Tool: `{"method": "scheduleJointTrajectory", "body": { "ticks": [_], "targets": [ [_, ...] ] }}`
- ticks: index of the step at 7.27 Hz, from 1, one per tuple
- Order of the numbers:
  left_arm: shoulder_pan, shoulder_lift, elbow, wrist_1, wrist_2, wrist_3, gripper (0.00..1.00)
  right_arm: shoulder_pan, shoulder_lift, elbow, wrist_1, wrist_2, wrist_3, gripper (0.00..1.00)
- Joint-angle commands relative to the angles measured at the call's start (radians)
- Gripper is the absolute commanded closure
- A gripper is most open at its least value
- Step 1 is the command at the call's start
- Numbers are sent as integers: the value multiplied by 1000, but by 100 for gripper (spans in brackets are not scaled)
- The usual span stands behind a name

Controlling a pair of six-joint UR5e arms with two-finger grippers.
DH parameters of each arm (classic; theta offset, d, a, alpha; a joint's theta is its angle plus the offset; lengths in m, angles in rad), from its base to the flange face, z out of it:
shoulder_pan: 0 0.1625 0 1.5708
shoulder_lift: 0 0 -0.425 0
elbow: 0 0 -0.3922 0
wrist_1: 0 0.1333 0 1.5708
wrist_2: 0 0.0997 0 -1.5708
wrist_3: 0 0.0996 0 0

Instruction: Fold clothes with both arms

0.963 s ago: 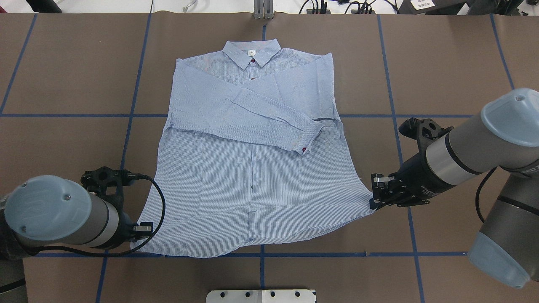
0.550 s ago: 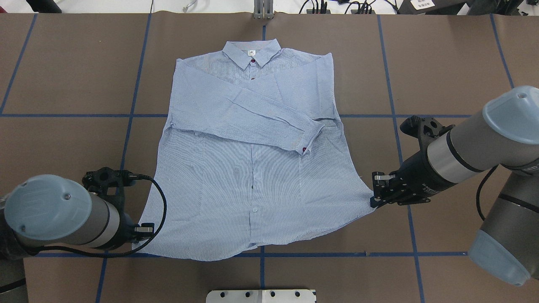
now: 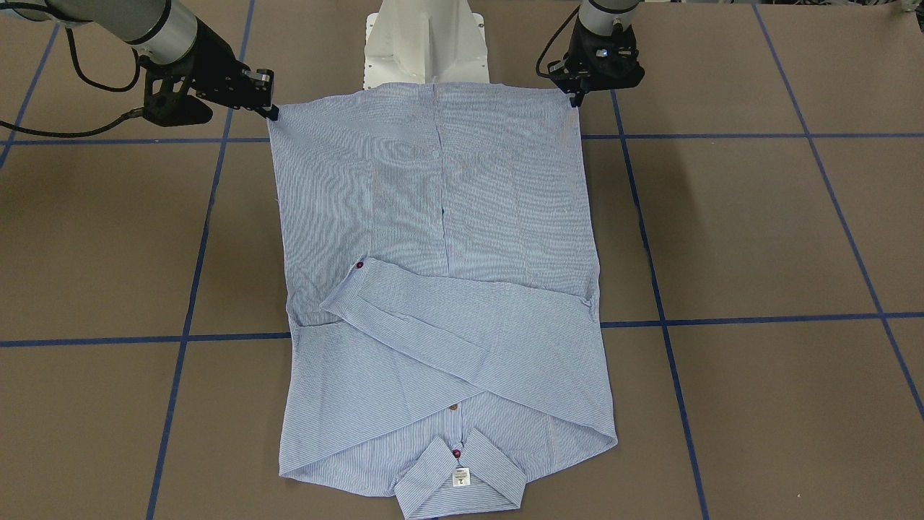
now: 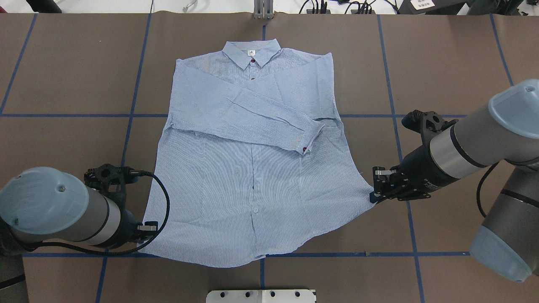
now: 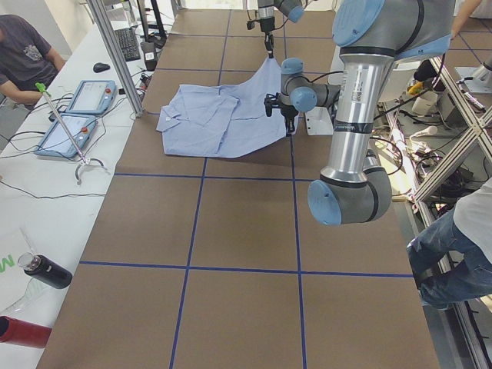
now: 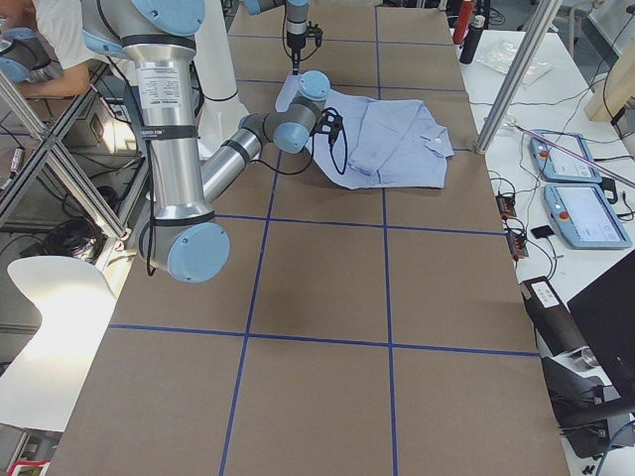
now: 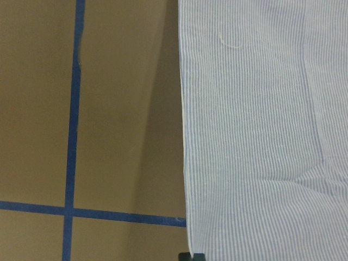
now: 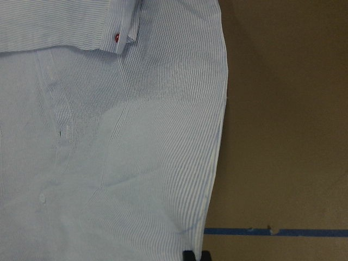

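Robotics lab: tape-gridded table (image 4: 442, 54), teach pendants (image 5: 87, 97) on a white bench (image 5: 31, 231), aluminium framing (image 5: 114, 54).

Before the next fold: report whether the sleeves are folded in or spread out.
Folded in: both sleeves lie crossed over the shirt front.

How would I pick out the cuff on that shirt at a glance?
On the brown table, find the striped blue shirt spread out. One sleeve lies slanted across its chest; the cuff is that sleeve's free end, towards the right pincer. It carries a lone dark red button, far from the buttons at the collar.
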Motion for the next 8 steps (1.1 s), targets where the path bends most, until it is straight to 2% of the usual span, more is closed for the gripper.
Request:
{"method": "scheduleJointTrajectory", "body": {
  "ticks": [1, 8],
  "targets": [
    [-6, -5, -2, 1, -14, 0, 100, 4, -5, 3, 0, 0, 0, 100],
    [-32, 4, 7, 1, -14, 3, 100, 42, -6, -3, 0, 2, 0, 100]
  ]
}}
